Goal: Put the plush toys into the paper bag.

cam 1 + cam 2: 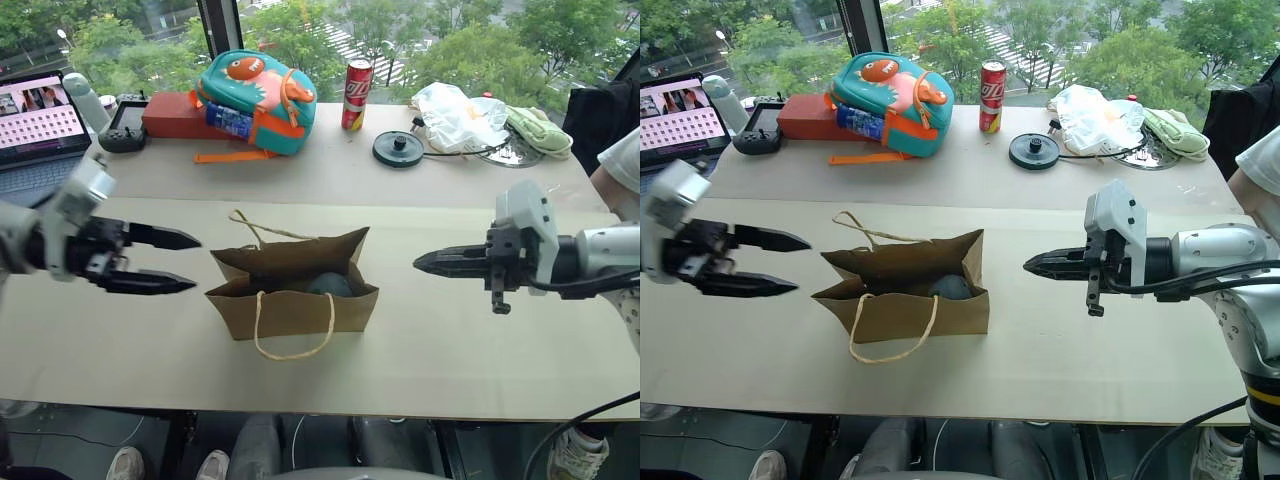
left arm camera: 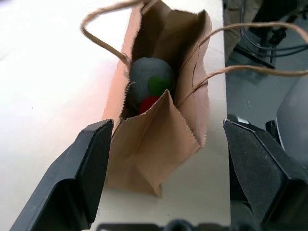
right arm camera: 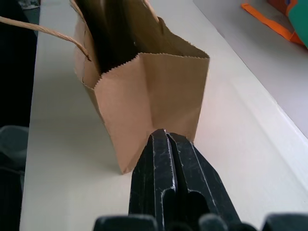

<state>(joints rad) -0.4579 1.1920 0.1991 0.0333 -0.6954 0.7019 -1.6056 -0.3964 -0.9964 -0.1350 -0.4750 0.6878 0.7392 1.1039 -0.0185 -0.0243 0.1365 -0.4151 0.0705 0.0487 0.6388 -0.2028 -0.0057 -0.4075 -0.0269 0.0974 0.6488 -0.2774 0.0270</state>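
**Both toys in the bag: back the arms out cleanly**

While the paper bag (image 1: 292, 292) stands upright in the middle of the table (image 1: 450, 350) with its mouth open, you have little left to do but leave it undisturbed. Start at your left: the left gripper (image 1: 192, 262) hangs just beside the bag's left end, apart from it, its two black fingers spread wide and holding nothing. From that wrist you look straight down the bag's mouth, where the grey-blue ball (image 2: 150, 79) sits with the red chili plush (image 2: 150, 102) tucked against it, a bit of green showing between them. From the head views only the ball's rounded top shows, toward the bag's right end.

On the far side, the right gripper (image 1: 418, 264) points at the bag's right end, near it but not touching, its fingers pressed together on nothing.

Judging by this, the task looks complete. To finish well, draw each arm straight outward, away from the bag's ends. Mind the twine handles (image 1: 294, 336): one loop drapes over the front wall, the other lies behind, and a finger catching either could tip the light bag.
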